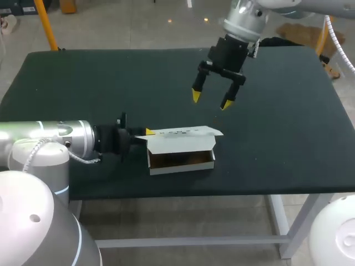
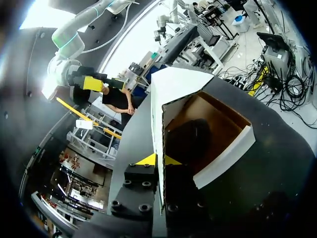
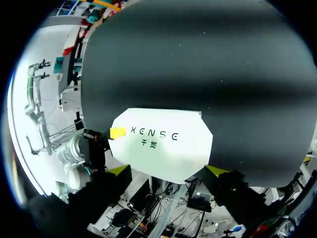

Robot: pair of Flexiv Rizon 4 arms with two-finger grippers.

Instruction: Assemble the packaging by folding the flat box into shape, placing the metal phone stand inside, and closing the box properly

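Box [image 1: 182, 145], white outside, brown inside, in tight left pincer [image 1: 148, 132]; right pincer [image 1: 210, 100] wide, empty

Robotics lab, by the look. Black matte work table [image 1: 288, 138] on white metal legs. Silver-white left robot arm [image 1: 55, 138] & silver right robot arm [image 1: 244, 19] hang over it.

We see the folded white box [image 1: 182, 145] lying near-centre, lid flap raised, its brown interior open toward us.
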